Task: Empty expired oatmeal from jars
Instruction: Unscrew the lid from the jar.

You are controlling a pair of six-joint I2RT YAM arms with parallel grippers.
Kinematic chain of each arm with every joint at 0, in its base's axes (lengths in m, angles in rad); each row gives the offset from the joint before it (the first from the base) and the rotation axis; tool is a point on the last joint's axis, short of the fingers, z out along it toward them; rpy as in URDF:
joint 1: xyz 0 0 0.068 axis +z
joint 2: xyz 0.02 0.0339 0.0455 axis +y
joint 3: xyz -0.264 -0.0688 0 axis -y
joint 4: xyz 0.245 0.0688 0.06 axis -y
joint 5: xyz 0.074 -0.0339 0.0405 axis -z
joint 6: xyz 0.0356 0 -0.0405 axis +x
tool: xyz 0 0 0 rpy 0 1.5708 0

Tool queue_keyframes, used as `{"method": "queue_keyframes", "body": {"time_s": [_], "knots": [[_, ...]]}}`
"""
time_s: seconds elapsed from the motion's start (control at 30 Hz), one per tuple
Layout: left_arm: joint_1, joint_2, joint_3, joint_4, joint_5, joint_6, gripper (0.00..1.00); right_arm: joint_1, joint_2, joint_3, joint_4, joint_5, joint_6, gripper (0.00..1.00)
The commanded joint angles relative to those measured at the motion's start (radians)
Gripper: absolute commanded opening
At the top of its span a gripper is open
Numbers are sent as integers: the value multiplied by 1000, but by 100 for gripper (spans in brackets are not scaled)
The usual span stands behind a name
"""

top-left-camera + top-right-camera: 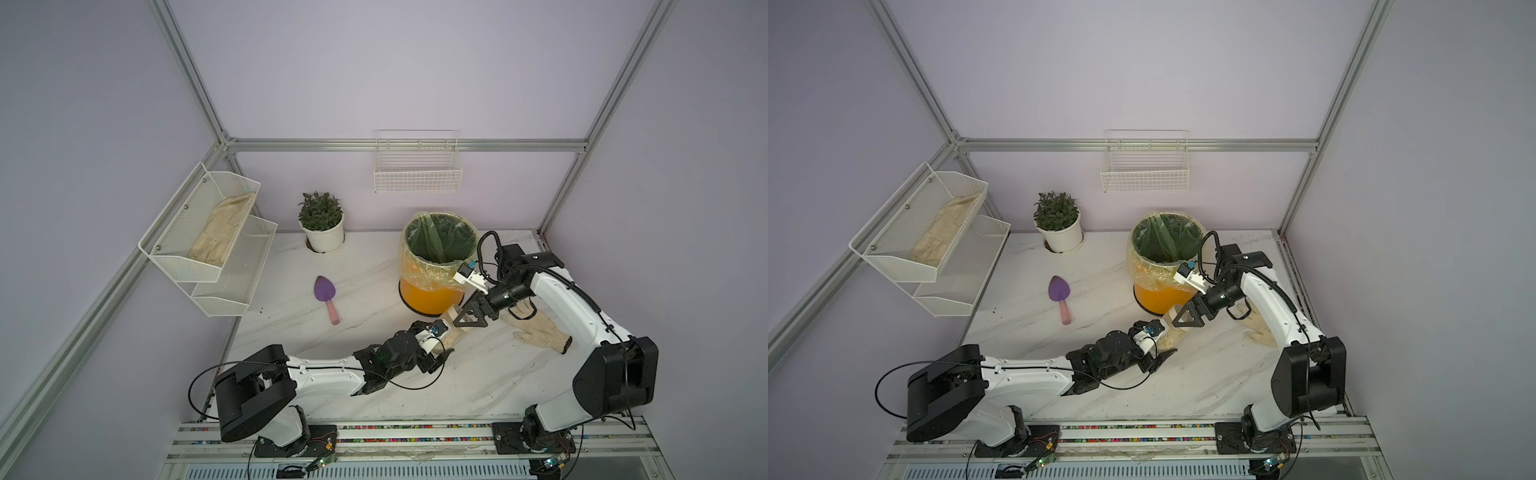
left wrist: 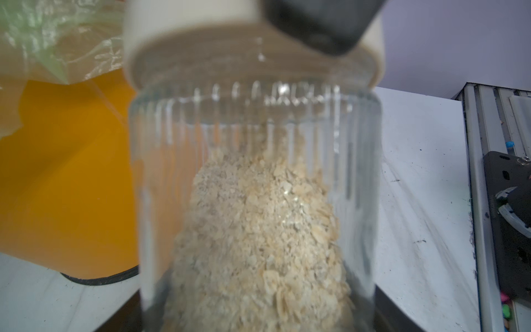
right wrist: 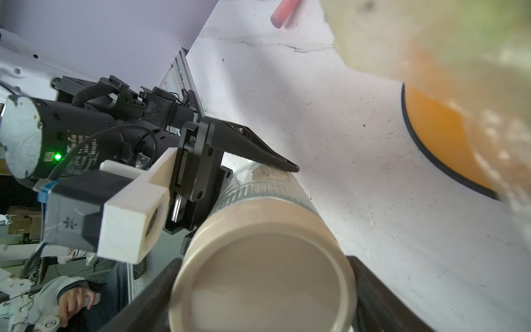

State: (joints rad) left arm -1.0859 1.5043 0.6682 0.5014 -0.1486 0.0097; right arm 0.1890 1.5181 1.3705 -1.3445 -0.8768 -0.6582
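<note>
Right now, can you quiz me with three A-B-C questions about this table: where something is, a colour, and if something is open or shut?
1. Where is the jar?
A. in the wall basket
B. in the left gripper, beside the orange bin
C. inside the bin

2. What colour is the blade of the trowel?
A. purple
B. red
C. green

3. The jar's lid is:
A. in the bin
B. on the table
C. on the jar

Answers: B, the gripper clasps it by the bin; A, the blade shows purple; C, the beige lid caps the jar.
</note>
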Motion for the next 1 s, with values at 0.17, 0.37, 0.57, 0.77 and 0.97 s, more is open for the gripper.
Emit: {"method": "queue_keyframes", "body": {"time_s": [0.17,0.37,0.57,0.77,0.97], "knots": [[40,11,18,149,48,-52,0,32,-84,3,-40,-36,-57,67],[78,14,30,135,169,-85,0,39,-75,24,-90,38,-200,69],[99,12,33,117,215,-88,0,40,-87,39,-92,104,-333,71],[101,7,51,75,241,-73,0,41,-93,51,-78,168,-510,74],[104,2,52,69,242,-63,0,42,-184,-15,-5,231,-736,80]]}}
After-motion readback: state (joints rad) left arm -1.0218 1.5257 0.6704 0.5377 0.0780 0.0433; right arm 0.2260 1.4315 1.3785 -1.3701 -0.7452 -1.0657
